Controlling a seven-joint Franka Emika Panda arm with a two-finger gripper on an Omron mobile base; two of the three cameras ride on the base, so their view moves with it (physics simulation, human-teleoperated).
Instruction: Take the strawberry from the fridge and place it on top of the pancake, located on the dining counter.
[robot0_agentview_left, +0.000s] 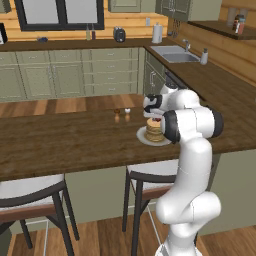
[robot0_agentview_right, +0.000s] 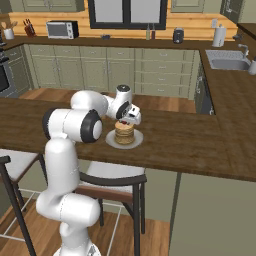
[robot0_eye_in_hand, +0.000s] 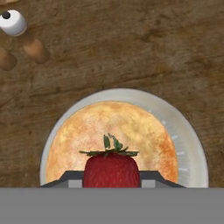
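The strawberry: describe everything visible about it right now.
The strawberry is a small, dark-red, rounded berry with a glossy, faintly dimpled skin and a crown of thin green leaves on top. It sits pinched between the fingers of the shut gripper, directly over the golden-brown pancake stack on its white plate. In the base views it shows as a tiny red spot just above the stack; whether it already touches the pancake cannot be told.

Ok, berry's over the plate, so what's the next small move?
Probably lower a little, then open the jaws. The small dark-red strawberry is gripped between them, directly above the round golden-brown pancake stack on its white plate, but whether it touches the stack yet isn't clear.
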